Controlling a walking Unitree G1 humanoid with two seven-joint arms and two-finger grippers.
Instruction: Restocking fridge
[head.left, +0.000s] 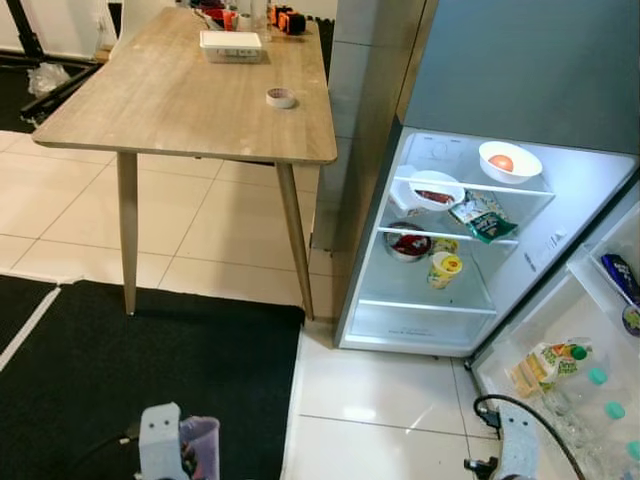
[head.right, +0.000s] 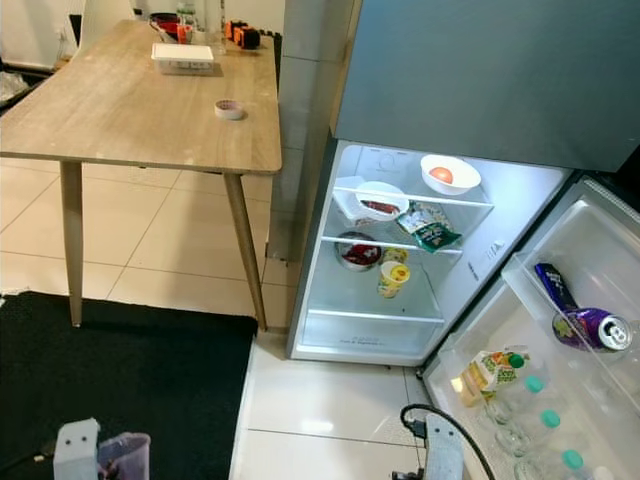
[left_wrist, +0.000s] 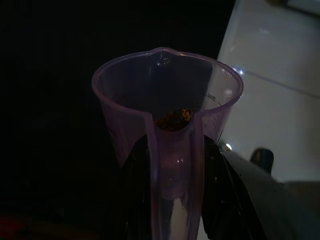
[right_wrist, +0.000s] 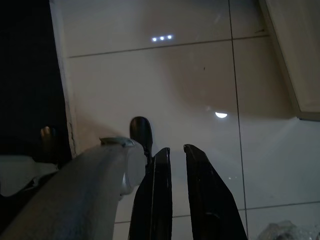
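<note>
The fridge (head.left: 372, 250) stands open ahead on the right, its lit shelves holding a white bowl with an orange item (head.left: 509, 161), a bowl of red food (head.left: 437, 190), a green packet (head.left: 482, 215), a dark bowl (head.left: 408, 243) and a yellow cup (head.left: 445, 268). My left gripper (left_wrist: 175, 150) hangs low over the black mat, shut on the handle of a translucent purple measuring cup (left_wrist: 165, 95) with something brown inside. My right gripper (right_wrist: 175, 152) hangs idle over the white tiles, fingers apart and holding nothing.
The open fridge door (head.right: 560, 300) at the right carries a juice bottle (head.left: 548, 363), a purple can (head.right: 590, 328) and several capped bottles. A wooden table (head.left: 150, 100) with a tape roll (head.left: 281, 97) and white box (head.left: 231, 44) stands left. A black mat (head.left: 120, 380) covers the near floor.
</note>
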